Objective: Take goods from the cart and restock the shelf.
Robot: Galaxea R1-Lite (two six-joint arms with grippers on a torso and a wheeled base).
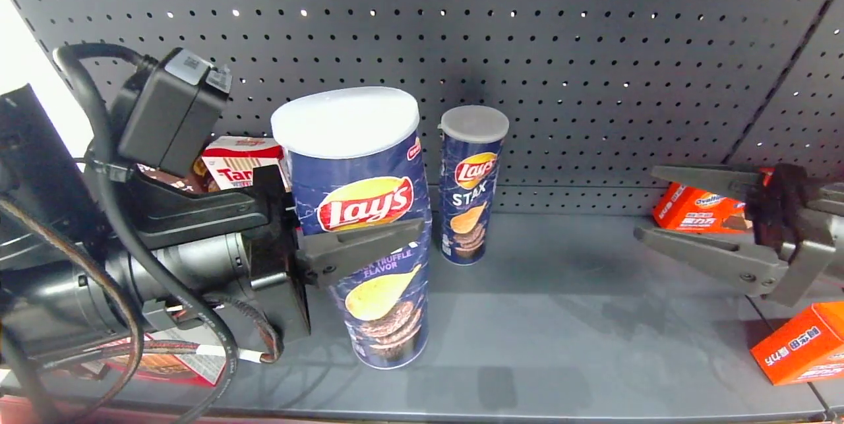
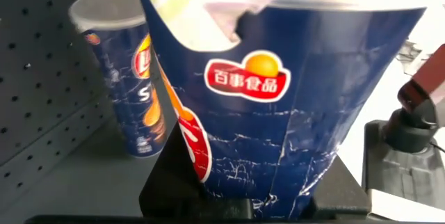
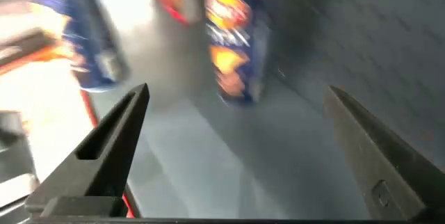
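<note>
The left gripper's fingers clasp the upright chip can from its left, low over the shelf, near-left of the smaller can; the right gripper gapes wide, empty, far right.

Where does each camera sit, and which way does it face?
Head view: on the head, looking forward and down at the shelf and pegboard; left gripper clamps the near chip can, right gripper open at the right.
Left wrist view: on the left wrist, facing the near chip can close up, far chip can beyond; its fingers flank the can.
Right wrist view: on the right wrist, facing across the shelf toward blurred cans, between its open fingers.
Shared: head and left wrist views show both cans.
</note>
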